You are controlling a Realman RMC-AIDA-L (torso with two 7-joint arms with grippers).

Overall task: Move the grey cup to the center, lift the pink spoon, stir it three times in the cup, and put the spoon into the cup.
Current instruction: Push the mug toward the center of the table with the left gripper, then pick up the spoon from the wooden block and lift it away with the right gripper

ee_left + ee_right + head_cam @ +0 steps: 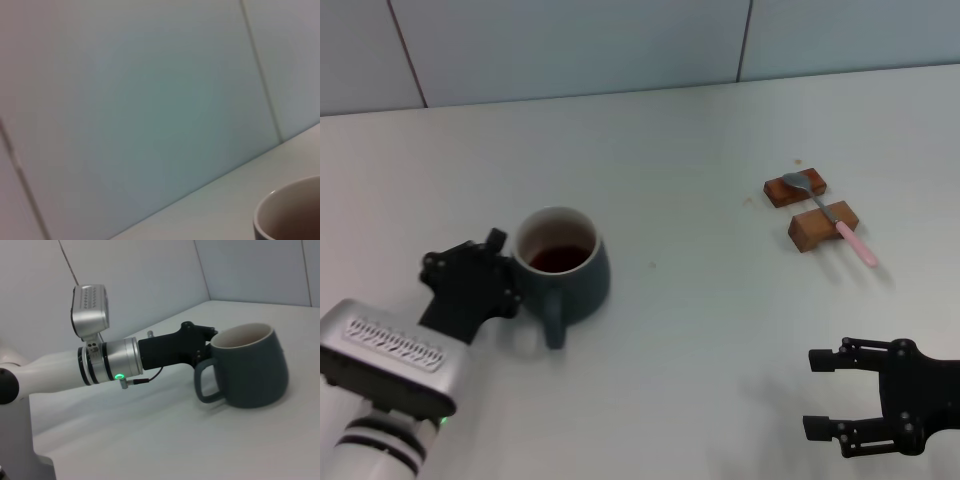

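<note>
The grey cup (563, 272) stands on the table at the left, dark liquid inside, its handle toward me. It also shows in the right wrist view (250, 370), and its rim shows in the left wrist view (290, 210). My left gripper (508, 270) is right against the cup's left side, by the rim; it shows in the right wrist view (202, 346) too. The pink spoon (856, 244) lies across two wooden blocks at the right, metal bowl on the far block. My right gripper (814, 394) is open and empty near the front right, well short of the spoon.
Two brown wooden blocks (794, 189) (817, 229) hold the spoon. The white table (700, 330) runs back to a pale tiled wall (620, 40). My left arm's silver wrist (390, 355) sits at the front left.
</note>
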